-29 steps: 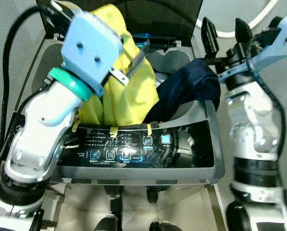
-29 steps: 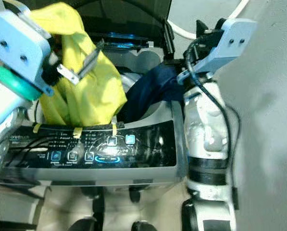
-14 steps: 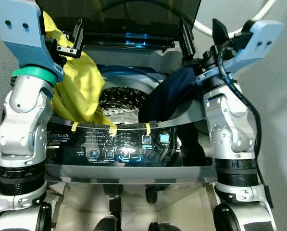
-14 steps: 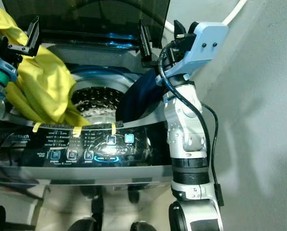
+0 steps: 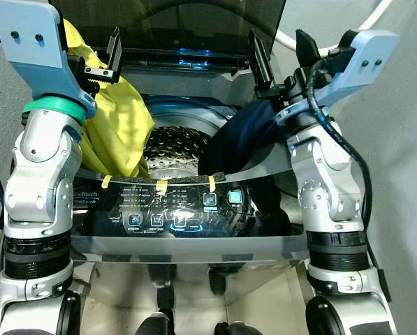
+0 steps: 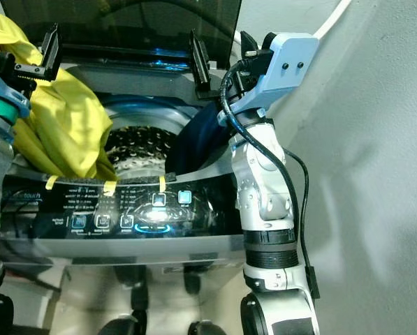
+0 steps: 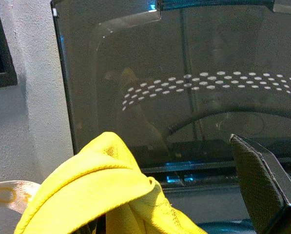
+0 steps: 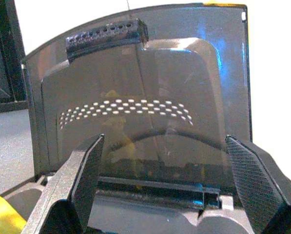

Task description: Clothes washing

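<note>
Right claw [image 8: 164, 185] shifts inward over navy garment [image 5: 243, 136], spread | left claw [image 5: 100, 59] open beside yellow garment [image 5: 114, 129] above washer [image 5: 194, 216] rim

control panel [image 5: 187, 209] | left end reads "onetouch" | button labels too small to read

Washing machine [image 5: 187, 244] in front, lid [image 5: 173, 21] raised behind, two garments [image 5: 117, 132] [image 5: 243, 139] draped over its rim.

left tool [image 5: 89, 59] raised, yellow garment [image 5: 114, 125] lifted aside
</note>
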`<state>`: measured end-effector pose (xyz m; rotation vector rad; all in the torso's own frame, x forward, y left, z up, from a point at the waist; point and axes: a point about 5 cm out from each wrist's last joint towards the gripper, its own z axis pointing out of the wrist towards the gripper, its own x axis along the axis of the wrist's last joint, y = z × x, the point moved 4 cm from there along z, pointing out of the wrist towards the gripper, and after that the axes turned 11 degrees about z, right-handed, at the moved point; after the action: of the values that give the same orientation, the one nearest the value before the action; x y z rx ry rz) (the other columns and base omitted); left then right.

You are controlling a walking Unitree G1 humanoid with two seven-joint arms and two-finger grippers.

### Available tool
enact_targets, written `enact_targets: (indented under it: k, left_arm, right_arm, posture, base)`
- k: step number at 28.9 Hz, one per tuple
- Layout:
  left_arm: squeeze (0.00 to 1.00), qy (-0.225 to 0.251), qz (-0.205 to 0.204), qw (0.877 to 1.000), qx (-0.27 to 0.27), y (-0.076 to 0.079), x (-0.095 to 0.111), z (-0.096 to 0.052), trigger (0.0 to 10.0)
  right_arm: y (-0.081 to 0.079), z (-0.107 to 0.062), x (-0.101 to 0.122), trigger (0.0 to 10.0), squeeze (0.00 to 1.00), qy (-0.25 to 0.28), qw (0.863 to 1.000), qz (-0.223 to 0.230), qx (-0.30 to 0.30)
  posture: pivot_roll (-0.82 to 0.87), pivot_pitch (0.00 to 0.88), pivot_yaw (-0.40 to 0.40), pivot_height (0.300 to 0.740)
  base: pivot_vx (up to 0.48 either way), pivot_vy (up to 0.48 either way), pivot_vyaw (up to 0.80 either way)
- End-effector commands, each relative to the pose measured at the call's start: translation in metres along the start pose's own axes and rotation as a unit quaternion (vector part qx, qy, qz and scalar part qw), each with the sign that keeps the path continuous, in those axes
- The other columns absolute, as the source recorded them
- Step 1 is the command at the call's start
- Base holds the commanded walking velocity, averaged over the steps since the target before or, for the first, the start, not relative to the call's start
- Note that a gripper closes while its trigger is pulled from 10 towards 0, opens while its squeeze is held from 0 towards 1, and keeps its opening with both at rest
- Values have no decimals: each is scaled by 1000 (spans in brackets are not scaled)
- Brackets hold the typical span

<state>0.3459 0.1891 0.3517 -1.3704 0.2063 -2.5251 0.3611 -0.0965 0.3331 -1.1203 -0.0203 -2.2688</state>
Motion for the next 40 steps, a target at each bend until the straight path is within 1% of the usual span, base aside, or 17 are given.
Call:
enact_targets:
  k: [1, 20, 27, 29, 31, 32, 34, 35, 39, 40]
  left_arm:
    - [0, 16, -2, 1000, 2, 1, 6, 0, 10000]
    - [0, 18, -5, 1000, 2, 3, 5, 2, 10000]
    - [0, 14, -4, 1000, 3, 4, 1, 2, 10000]
    - [0, 14, -4, 1000, 3, 4, 1, 2, 10000]
    - [0, -9, 3, 1000, -25, 16, -7, 0, 10000]
    - [0, -9, 3, 1000, -25, 16, -7, 0, 10000]
    - [0, -35, 0, 998, -58, 31, -18, -6, 10000]
    - [0, -42, -3, 997, -68, 37, -21, -8, 10000]
    - [0, -53, -10, 994, -96, 51, -27, -17, 10000]
    - [0, -53, -10, 994, -96, 51, -27, -17, 10000]
  right_arm:
    - [4, -2, -5, 10000, 0, -7, 1000, -4, -4]
    - [5, -2, -9, 10000, 0, -16, 1000, -9, -1]
    - [6, -3, -16, 10000, 0, -34, 999, -29, 3]
    - [6, -3, -16, 10000, 0, -34, 999, -29, 3]
    - [9, -5, -24, 10000, 0, -57, 997, -60, 2]
    - [9, -5, -24, 10000, 0, -57, 997, -60, 2]
    - [13, -8, -29, 10000, 0, -67, 995, -69, -5]
    - [15, -10, -30, 10000, 0, -70, 995, -73, -8]
    - [26, -16, -34, 10000, 0, -81, 993, -89, -22]
    - [26, -16, -34, 10000, 0, -81, 993, -89, -22]
  posture:
    - [50, 64, -5, 740]
    - [44, 67, -4, 740]
    - [46, 62, -9, 740]
    - [46, 62, -9, 740]
    - [47, 54, -11, 740]
    - [47, 54, -11, 740]
    - [49, 51, -12, 740]
    - [46, 49, -10, 740]
    - [47, 45, -8, 740]
    - [47, 45, -8, 740]
  base:
    - [-428, 0, 0]
    - [-459, 0, 0]
    - [-422, 0, 0]
    - [-360, 0, 0]
    - [0, 0, 800]
    - [0, 0, 800]
    - [0, 0, 800]
    - [0, 0, 800]
    - [0, 0, 795]
    - [0, 0, 794]
